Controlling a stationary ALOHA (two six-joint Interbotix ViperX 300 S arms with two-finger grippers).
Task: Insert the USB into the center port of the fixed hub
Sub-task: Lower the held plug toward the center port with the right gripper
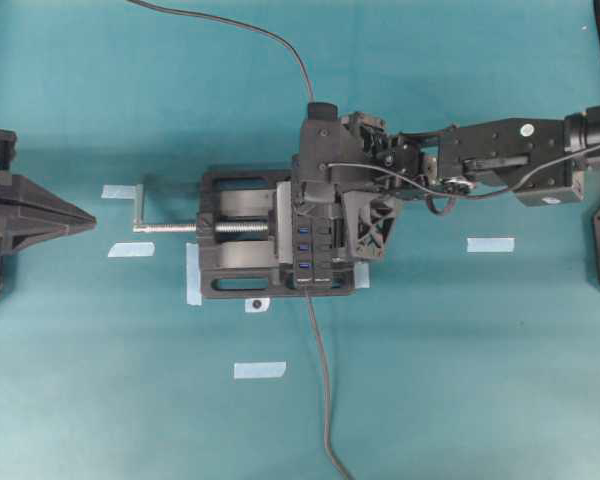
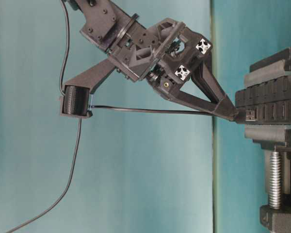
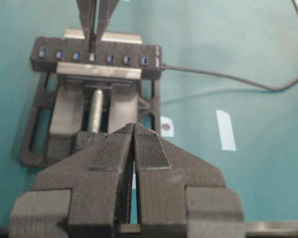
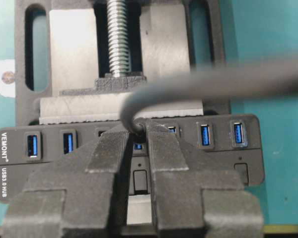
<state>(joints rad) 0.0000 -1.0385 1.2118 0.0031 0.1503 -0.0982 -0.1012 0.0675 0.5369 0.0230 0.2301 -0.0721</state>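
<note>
While the black vise (image 1: pixel 235 235) with its silver threaded screw (image 1: pixel 235 228) clamps the fixed hub (image 4: pixel 124 151) mid-table, the right gripper (image 4: pixel 138 130) pinches the USB (image 4: pixel 137 127) at the blue center port (image 4: pixel 138 145); its grey cable (image 4: pixel 213 82) arcs away. The left gripper (image 3: pixel 134 130) rests closed, holding nothing, near the table's left edge.

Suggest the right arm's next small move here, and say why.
Probably press straight down a little more. The right gripper is shut on the USB right at the center port of the fixed hub, aligned; whether it is fully seated can't be told.
</note>
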